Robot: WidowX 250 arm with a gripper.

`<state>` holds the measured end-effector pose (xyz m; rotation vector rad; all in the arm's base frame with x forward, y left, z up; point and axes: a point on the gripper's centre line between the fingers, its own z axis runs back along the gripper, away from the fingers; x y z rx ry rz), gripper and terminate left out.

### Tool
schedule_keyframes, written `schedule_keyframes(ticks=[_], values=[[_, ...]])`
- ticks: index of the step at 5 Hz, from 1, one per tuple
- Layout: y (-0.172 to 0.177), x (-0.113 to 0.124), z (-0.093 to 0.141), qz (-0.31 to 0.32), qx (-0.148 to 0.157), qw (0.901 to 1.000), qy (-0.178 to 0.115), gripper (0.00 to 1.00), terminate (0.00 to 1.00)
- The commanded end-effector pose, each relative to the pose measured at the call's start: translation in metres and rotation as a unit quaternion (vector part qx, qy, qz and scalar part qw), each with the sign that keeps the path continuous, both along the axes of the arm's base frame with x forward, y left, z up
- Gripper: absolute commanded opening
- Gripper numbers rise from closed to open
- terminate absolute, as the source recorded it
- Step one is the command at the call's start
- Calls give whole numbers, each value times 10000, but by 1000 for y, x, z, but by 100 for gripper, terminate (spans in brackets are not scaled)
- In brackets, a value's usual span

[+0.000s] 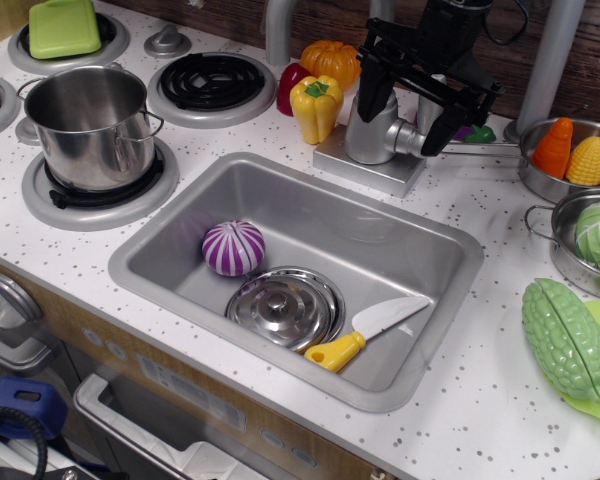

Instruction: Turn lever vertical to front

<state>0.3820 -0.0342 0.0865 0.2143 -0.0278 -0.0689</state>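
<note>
The lever is a short silver-grey paddle standing roughly upright, joined by a stubby arm to the right side of the rounded faucet body on its grey base behind the sink. My black gripper comes down from the top of the view over the faucet. Its jaws stand apart, one finger in front of the faucet body's left top and the other finger just right of the lever. The lever sits between them, partly hidden, and contact is not clear.
Grey sink holds a purple onion, a steel lid and a yellow-handled knife. Yellow pepper and pumpkin stand left of the faucet. Steel pot sits on the stove. Pans with vegetables stand right.
</note>
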Motion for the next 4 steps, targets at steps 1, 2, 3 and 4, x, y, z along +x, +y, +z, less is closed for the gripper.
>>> schedule_keyframes(ticks=[1, 2, 3, 4], values=[[0, 0, 0, 0, 0, 10000, 0, 100, 0], [2, 6, 3, 40, 11, 9993, -385, 100, 0], [5, 15, 8, -54, 79, 9981, -613, 100, 0], [3, 22, 15, -157, 148, 9959, -874, 100, 0]])
